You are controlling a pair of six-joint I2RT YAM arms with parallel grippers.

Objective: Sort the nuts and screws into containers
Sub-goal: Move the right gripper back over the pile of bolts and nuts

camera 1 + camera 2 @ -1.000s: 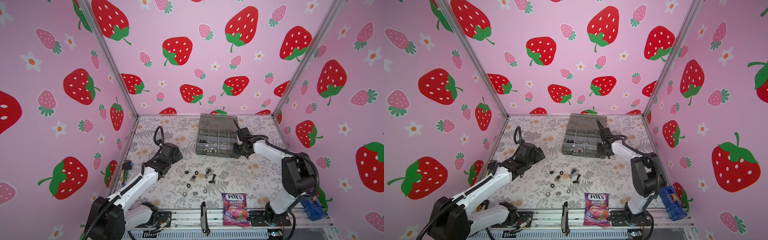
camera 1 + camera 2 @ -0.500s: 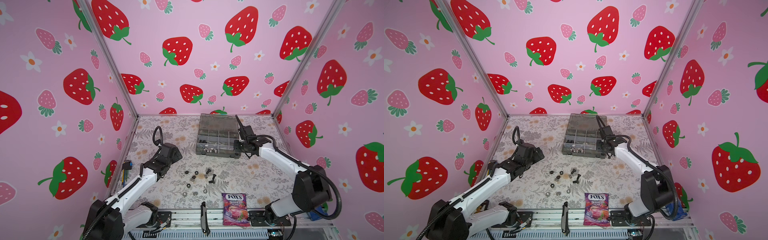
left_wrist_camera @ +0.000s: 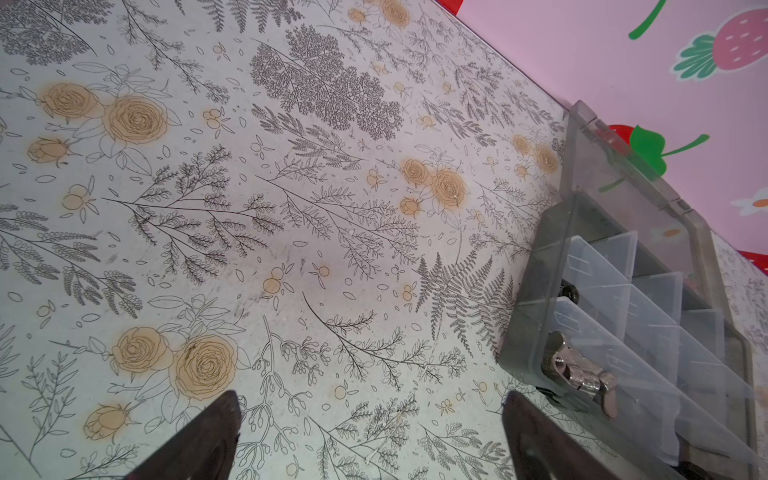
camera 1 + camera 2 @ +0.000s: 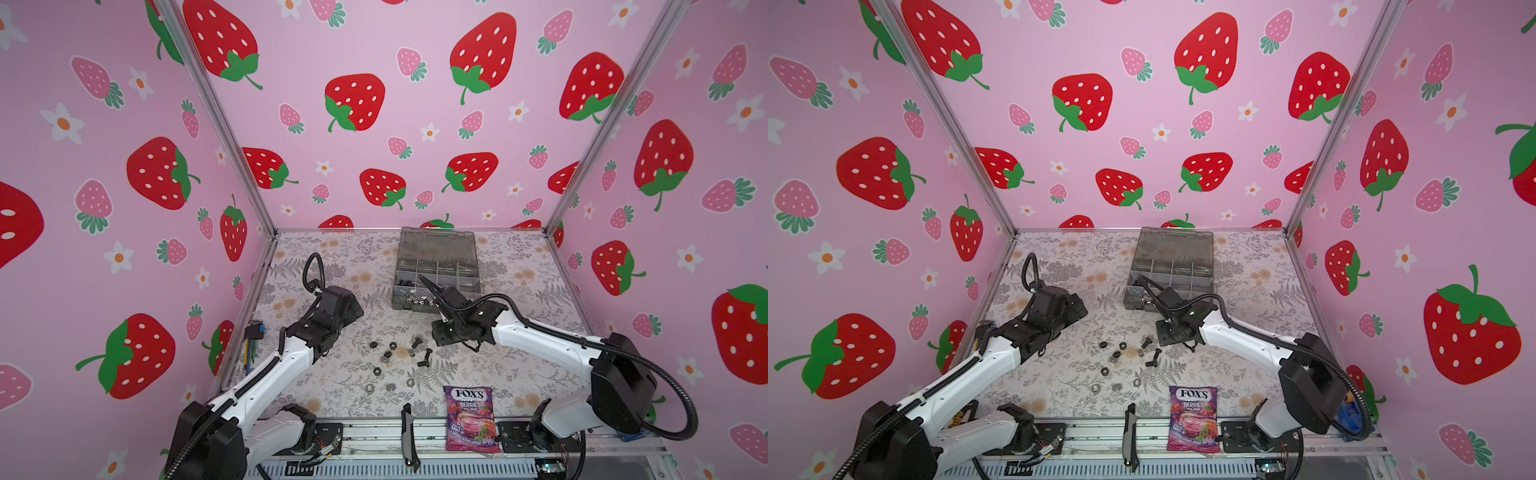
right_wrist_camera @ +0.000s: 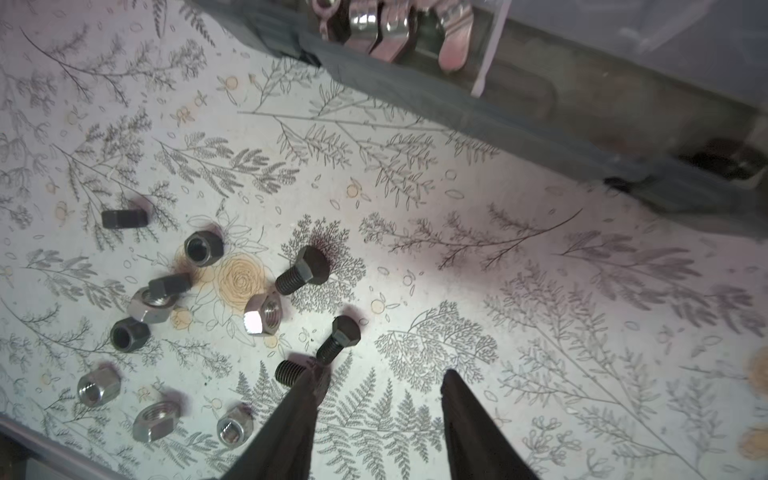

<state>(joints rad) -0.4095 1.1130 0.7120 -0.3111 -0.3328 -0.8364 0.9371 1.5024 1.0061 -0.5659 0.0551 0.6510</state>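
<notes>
Right claw parted, empty, near screws; left claw spread wide

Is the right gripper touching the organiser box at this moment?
Apart. In the right wrist view, bare floral table shows between the right gripper, whose jaws are parted and empty, and the organiser box front wall.

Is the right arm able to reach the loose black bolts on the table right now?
Likely yes. The right gripper is open, and the nearest black bolts lie uncovered beside one fingertip, nothing between. They crowd together, so taking just one may be fiddly.
</notes>
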